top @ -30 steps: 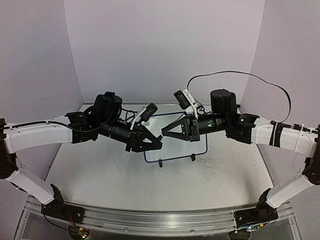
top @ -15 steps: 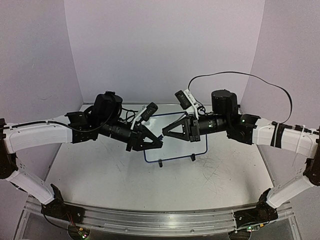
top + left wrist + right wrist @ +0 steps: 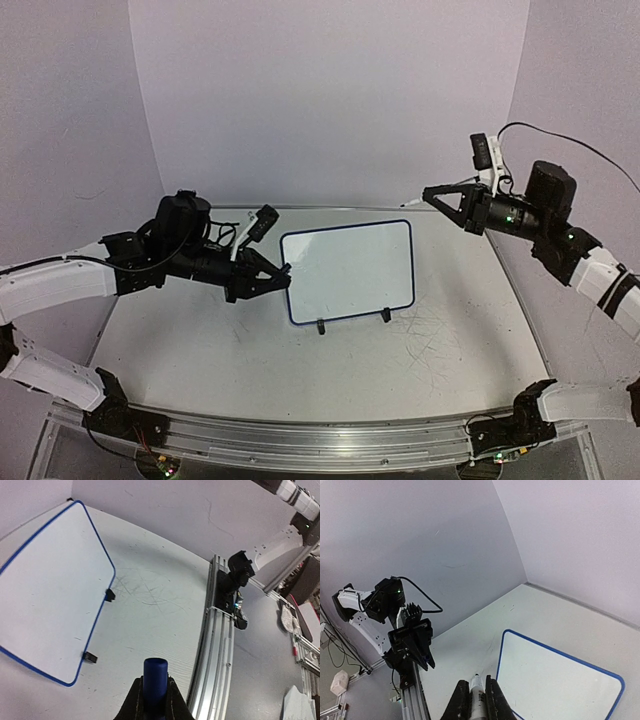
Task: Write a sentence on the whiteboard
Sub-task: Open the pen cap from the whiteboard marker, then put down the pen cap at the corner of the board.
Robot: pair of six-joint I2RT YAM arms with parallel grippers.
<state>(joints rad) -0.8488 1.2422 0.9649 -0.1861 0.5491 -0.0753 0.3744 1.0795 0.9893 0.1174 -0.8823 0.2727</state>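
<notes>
One dark blue cap is clamped in the left gripper, just beside the left edge of the single whiteboard. The board is propped on two black feet on the table. One white marker is pinched in the right gripper, well apart.

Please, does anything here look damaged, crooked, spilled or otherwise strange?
Only the table looks worn: dark scratch marks cross it in front of the whiteboard, toward the right arm's side. The whiteboard itself is blank and looks undamaged, and nothing is spilled.
</notes>
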